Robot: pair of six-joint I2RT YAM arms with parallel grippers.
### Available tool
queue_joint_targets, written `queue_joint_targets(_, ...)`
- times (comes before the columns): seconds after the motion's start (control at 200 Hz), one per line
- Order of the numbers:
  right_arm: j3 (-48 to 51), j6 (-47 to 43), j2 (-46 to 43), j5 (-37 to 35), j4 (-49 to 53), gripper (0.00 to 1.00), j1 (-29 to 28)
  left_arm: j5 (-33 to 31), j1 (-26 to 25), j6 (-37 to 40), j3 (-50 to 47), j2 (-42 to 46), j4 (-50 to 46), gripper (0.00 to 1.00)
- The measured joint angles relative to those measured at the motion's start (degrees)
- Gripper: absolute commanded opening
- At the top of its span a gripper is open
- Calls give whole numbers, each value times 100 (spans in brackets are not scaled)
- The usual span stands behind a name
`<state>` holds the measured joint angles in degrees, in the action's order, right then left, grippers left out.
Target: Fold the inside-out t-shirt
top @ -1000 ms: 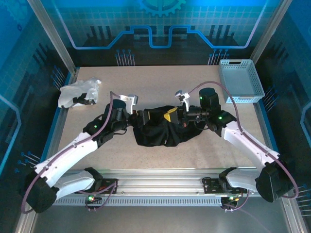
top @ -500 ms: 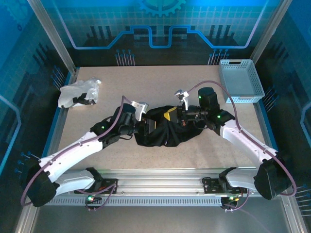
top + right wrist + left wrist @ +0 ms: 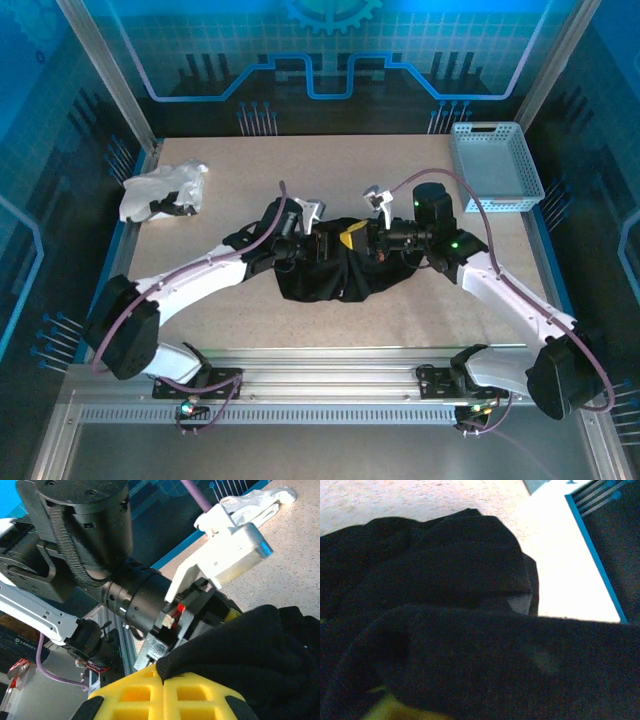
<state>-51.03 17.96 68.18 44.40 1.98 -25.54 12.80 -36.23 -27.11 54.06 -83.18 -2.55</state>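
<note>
Right end effector [image 3: 349,241] is clamping the t-shirt [image 3: 335,278] at its far edge; left end effector [image 3: 317,246], state unclear, is sitting just beside.

there is one black t-shirt [image 3: 335,278], one white garment [image 3: 160,190], one blue basket [image 3: 495,170] and one table [image 3: 300,165]. two robot arms are counted, a left arm [image 3: 200,280] and a right arm [image 3: 500,285], and two grippers, the left gripper [image 3: 322,246] and the right gripper [image 3: 363,240].
</note>
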Motion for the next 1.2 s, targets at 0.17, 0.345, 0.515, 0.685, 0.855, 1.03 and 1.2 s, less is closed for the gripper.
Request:
queue_joint_targets(0.17,284,-92,-236,-127,87,0,245,588,120,-61,-15,-63,739,0)
queue_joint_targets(0.345,310,-332,-691,-992,586,0,400,1370,470,-267,-509,839,1268,0)
queue_joint_targets(0.515,297,-407,-850,-1469,612,0,328,2065,527,-623,-667,1626,1606,0)
queue_joint_targets(0.685,-155,-372,-459,-2321,1010,14,120,2490,592,-1073,-857,1832,1928,0)
queue_joint_targets(0.855,-1036,-404,258,-3268,1679,34,7,2601,614,-1615,-946,1856,2223,0)
queue_joint_targets(1.03,-850,-927,-90,-3742,1978,46,-566,2339,614,-1847,-951,1934,2240,0)
queue_joint_targets(1.2,-68,-1335,-1187,-3536,1803,52,-894,2175,614,-1937,-951,1934,2234,0)
